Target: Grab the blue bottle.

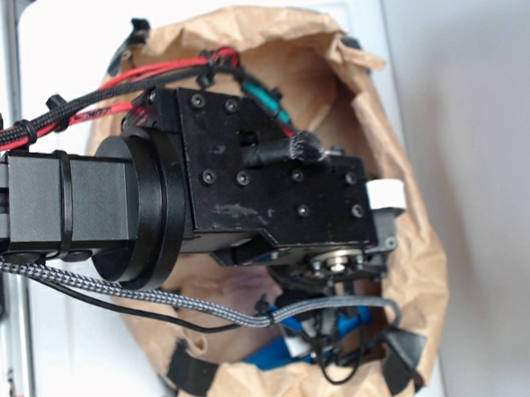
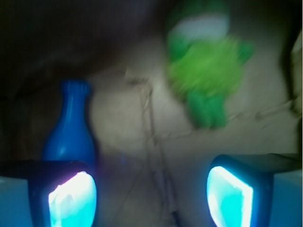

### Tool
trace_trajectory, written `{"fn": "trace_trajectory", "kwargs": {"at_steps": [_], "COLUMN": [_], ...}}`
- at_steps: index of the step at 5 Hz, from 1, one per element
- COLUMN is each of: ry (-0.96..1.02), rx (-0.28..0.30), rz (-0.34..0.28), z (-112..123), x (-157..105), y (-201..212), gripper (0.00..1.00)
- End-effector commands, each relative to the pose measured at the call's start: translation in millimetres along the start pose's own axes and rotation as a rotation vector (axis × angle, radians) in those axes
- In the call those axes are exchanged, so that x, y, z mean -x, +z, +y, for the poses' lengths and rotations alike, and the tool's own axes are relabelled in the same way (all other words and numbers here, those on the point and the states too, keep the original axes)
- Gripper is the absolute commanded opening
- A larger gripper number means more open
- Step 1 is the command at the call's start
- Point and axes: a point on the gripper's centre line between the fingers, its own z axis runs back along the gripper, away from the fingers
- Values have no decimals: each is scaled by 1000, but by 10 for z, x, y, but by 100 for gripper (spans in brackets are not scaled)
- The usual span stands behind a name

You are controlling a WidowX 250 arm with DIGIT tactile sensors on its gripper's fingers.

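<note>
The blue bottle (image 2: 68, 125) lies on the brown paper floor of the bag at the left of the wrist view, neck pointing away, its base hidden behind my left finger (image 2: 71, 196). My gripper (image 2: 151, 196) is open, with only bare paper between the two glowing pads. The bottle is left of the gap, not inside it. In the exterior view the arm covers most of the paper bag (image 1: 412, 243), and the blue bottle (image 1: 283, 352) is hidden.
A green plush toy (image 2: 206, 71) lies ahead and to the right on the bag floor. The bag's paper walls (image 2: 71, 42) close in around the gripper. Red and grey cables (image 1: 106, 105) run along the arm.
</note>
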Motion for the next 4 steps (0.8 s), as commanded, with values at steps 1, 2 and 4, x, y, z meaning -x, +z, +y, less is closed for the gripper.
{"fn": "trace_trajectory", "kwargs": {"at_steps": [1,2,4], "ry": [-87,-104,-33], "rx": [4,-5,37], "rz": [2,-17,-33], "z": [-165,-222,-438], "x": [76,52,-187], "y": [-233,-340,-426], "gripper": [100,100,100]}}
